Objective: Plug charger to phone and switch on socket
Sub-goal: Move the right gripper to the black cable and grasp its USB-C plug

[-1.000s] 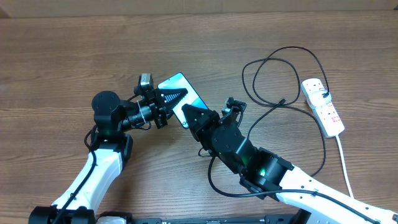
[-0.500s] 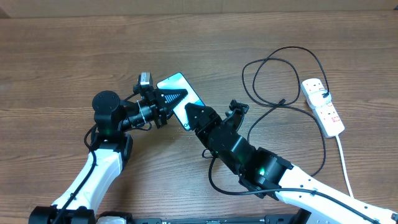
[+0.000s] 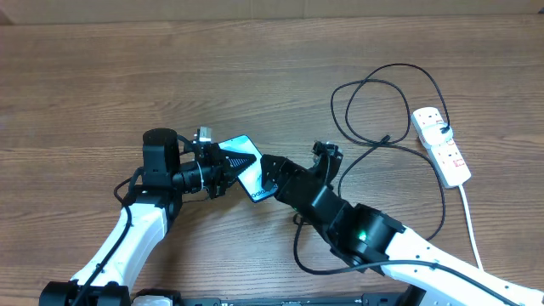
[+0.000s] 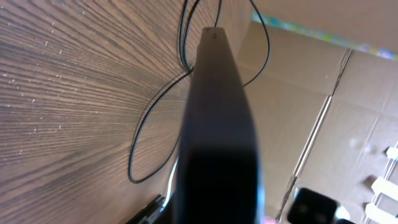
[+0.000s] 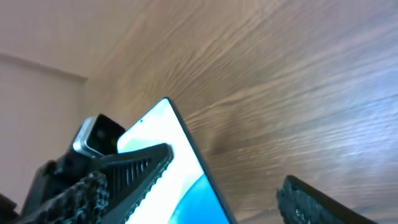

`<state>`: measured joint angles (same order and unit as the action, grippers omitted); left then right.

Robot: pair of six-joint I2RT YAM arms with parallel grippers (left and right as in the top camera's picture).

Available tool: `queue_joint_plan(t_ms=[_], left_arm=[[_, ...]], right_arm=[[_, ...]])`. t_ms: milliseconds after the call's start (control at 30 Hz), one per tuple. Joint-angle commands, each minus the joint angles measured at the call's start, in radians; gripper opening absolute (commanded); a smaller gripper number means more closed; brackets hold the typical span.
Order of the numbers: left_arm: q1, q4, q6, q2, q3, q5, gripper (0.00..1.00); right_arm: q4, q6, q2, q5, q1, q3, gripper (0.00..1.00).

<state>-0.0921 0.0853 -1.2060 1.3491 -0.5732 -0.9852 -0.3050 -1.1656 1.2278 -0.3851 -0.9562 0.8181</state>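
My left gripper (image 3: 240, 163) is shut on the phone (image 3: 252, 177) and holds it tilted above the table. The blue screen faces the right wrist view, where the phone (image 5: 186, 174) has a black left finger (image 5: 134, 167) lying across it. Seen from the left wrist, the phone (image 4: 217, 130) is a dark edge-on slab. My right gripper (image 3: 297, 163) is open at the phone's right edge, with the phone between its fingers; both fingertips show. The black charger (image 3: 374, 93) loops over the table toward the socket (image 3: 442, 146). I cannot tell where its connector tip is.
The socket's thick white lead (image 3: 473, 229) runs toward the front right edge. More black cable (image 3: 299, 251) curls under the right arm. Cardboard boxes (image 4: 348, 118) stand beyond the table. Bare wood lies to the left and back.
The right jaws have opened wide. My left gripper has swung the phone down, tilting it more on edge.
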Motion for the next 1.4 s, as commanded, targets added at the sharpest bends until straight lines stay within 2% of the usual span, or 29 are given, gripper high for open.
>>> queue_joint_plan(t_ms=[0, 133, 300, 433, 600, 767, 967, 1067, 1233, 1367], left_arm=[[0.002, 0.005, 0.015, -0.008, -0.006, -0.088, 0.04], [0.002, 0.006, -0.074, -0.008, -0.006, -0.196, 0.04], [0.002, 0.006, -0.109, -0.008, -0.006, -0.320, 0.04], [0.002, 0.010, -0.107, -0.008, -0.006, -0.337, 0.04], [0.002, 0.009, -0.112, -0.008, -0.006, -0.310, 0.04], [0.002, 0.009, -0.171, -0.008, -0.006, -0.306, 0.05], [0.000, 0.009, -0.171, -0.008, -0.006, -0.317, 0.04], [0.000, 0.009, -0.171, -0.008, -0.006, -0.313, 0.04], [0.000, 0.009, -0.171, -0.008, -0.006, -0.313, 0.04], [0.000, 0.009, -0.171, -0.008, -0.006, -0.309, 0.04]], right_arm=[[-0.039, 0.216, -0.064, -0.147, 0.004, 0.002, 0.97], [-0.105, 0.223, -0.089, -0.241, 0.023, 0.002, 1.00], [-0.204, 0.085, -0.102, -0.109, 0.165, 0.002, 1.00], [-0.256, 0.085, -0.101, 0.027, 0.360, 0.002, 1.00], [-0.279, 0.230, -0.056, 0.177, 0.609, 0.002, 1.00], [-0.338, 0.320, 0.080, 0.266, 0.808, 0.002, 1.00], [-0.378, 0.333, 0.180, 0.297, 0.849, 0.002, 1.00], [-0.374, 0.338, 0.206, 0.317, 0.842, 0.002, 0.86], [-0.307, 0.460, 0.232, 0.321, 0.825, 0.002, 0.82], [-0.247, 0.464, 0.274, 0.320, 0.824, 0.002, 0.79]])
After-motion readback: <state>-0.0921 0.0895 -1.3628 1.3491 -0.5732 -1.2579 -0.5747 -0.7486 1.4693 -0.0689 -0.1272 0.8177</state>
